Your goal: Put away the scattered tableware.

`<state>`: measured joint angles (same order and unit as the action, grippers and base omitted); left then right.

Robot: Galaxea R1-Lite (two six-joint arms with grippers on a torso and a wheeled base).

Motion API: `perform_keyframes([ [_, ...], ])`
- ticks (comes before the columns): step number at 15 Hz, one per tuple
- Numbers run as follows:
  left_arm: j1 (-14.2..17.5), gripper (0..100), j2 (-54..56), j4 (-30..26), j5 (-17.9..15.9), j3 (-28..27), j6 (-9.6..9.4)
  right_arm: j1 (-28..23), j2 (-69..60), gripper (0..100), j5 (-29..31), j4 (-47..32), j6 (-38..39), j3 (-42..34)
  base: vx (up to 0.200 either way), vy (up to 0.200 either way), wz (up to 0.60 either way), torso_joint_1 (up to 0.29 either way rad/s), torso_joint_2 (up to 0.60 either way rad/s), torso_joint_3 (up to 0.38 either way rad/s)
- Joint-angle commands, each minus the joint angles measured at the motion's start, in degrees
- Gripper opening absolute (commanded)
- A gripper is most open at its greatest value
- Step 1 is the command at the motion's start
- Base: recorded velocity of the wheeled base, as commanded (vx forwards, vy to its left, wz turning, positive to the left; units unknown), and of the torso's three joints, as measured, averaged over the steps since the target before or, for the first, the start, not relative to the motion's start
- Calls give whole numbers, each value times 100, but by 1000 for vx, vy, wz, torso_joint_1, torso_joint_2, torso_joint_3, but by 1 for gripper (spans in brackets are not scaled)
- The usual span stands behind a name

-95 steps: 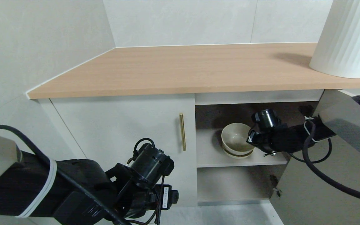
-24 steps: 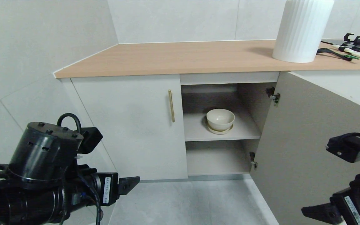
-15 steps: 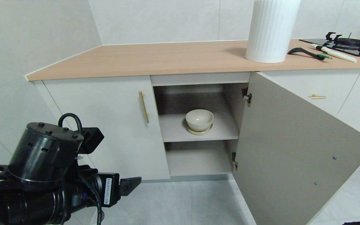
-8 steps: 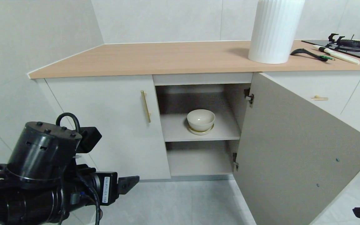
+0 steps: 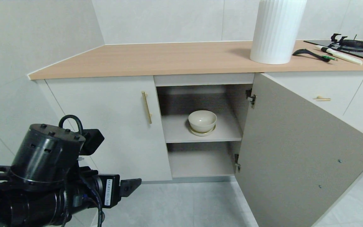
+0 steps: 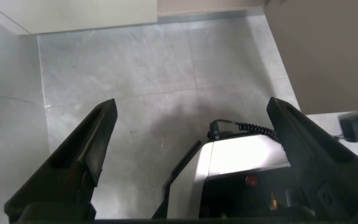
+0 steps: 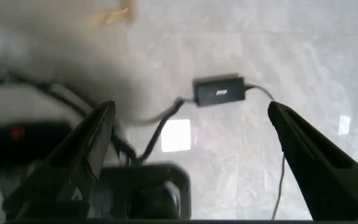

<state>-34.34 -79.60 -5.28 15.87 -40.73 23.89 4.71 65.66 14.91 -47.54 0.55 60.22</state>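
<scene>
Locate the light wood countertop (image 5: 169, 58) that runs along the tiled wall. Below it, the grey cabinet door (image 5: 295, 151) on the right stands swung wide open toward you. It walls off the right side of the opening and reaches far out over the pale tiled floor (image 5: 184, 205). The white cabinet door (image 5: 106, 126) on the left is shut, and its slim brass bar handle (image 5: 146, 107) sits just beside the opening.

A tall white ribbed cylinder (image 5: 276, 31) stands on the countertop above the open door's hinge side. A black gas burner (image 5: 354, 41), a white-handled utensil (image 5: 342, 54) and a black ladle (image 5: 310, 54) lie to its right.

Inside the opening, the upper shelf (image 5: 178, 132) carries the round beige ceramic bowl (image 5: 202, 119). The bowl sits upright on a small gold-rimmed plate (image 5: 197, 133), with bare shelf on both sides. The lower shelf (image 5: 197, 164) lies below it.

The left gripper (image 6: 191, 118) hangs low at the left, over the floor and well apart from the cabinet, with its fingers spread wide and released. The right gripper (image 7: 190, 124) is likewise released and spread wide, above a small black power adapter (image 7: 219, 89) on the floor.
</scene>
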Motion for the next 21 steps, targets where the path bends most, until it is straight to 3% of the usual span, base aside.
perform_keyframes([
  [1, -2, 100, -29, 1, 4, 4, 1, -506, 175, 100, -6, 316, -20, -28, 0, 0, 0, 0, 0, 0],
  [5, -2, 100, -29, 1, 4, -5, 1, -945, 764, 100, -50, 1063, 59, -63, 0, 0, 0, 0, 0, 0],
  [11, -2, 100, -29, 9, 12, -14, 1, -892, 1098, 100, -155, 1476, 305, -133, 0, 0, 0, 0, 0, 0],
  [13, -2, 100, -29, 9, 12, -14, 1, -875, 1169, 100, -287, 2021, 297, -380, 0, 0, 0, 0, 0, 0],
  [16, -2, 100, -29, 9, 12, -14, 10, -462, 1256, 100, -287, 2539, 560, -652, 0, 0, 0, 0, 0, 0],
  [21, -2, 100, -29, 9, 12, -23, 10, 329, 1292, 100, -296, 2557, 1132, -661, 0, 0, 0, 0, 0, 0],
])
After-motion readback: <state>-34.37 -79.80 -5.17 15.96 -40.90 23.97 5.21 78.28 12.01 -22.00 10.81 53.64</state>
